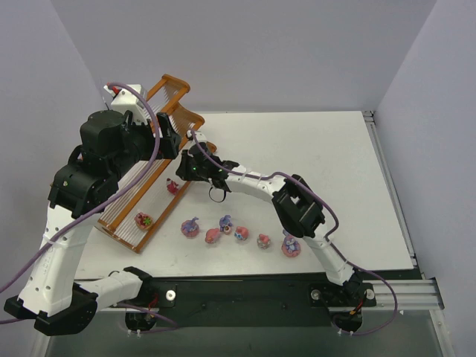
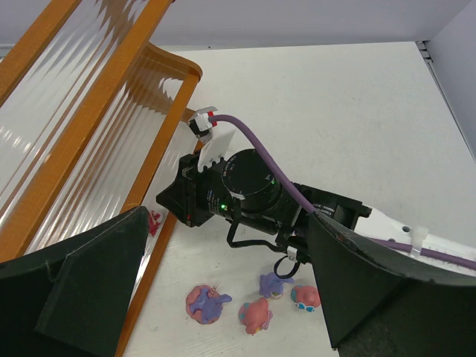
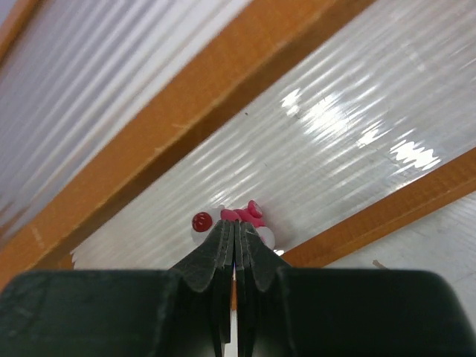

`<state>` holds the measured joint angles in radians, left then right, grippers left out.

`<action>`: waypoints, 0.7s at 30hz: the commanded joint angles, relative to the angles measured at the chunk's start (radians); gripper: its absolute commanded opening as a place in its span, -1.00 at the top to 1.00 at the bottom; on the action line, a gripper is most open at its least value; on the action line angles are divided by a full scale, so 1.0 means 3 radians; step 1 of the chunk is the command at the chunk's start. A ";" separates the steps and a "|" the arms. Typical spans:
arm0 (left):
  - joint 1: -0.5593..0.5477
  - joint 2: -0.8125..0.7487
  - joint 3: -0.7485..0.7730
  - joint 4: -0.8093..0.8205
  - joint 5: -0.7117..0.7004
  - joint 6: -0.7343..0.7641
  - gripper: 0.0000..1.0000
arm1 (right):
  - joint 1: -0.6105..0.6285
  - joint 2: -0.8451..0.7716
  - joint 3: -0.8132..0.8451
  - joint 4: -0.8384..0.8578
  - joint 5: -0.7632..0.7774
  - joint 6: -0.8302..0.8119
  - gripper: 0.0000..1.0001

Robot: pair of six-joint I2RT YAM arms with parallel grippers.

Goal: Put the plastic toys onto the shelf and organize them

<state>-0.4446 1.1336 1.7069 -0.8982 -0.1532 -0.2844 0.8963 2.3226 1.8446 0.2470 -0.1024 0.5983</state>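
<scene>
The right pincer [image 3: 235,225] is closed, its tips against a pink toy [image 3: 251,215] on the shelf [image 3: 186,111]; grip unclear. The left pincer [image 2: 227,223] gapes wide, holding nothing.

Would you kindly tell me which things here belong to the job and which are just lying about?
Job: shelf; six toys on table; toy on shelf; pink toy at right end effector.
Just there: table; purple cables.
</scene>
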 commanded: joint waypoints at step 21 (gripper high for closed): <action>-0.0011 0.0000 0.0007 0.0079 -0.0037 -0.0008 -0.95 | -0.0093 0.0460 0.0243 0.0000 -0.0292 0.0128 1.00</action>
<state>-0.4446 1.1343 1.7065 -0.8982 -0.1539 -0.2844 0.8742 2.4527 1.8896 0.2302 -0.1589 0.6365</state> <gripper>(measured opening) 0.974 0.024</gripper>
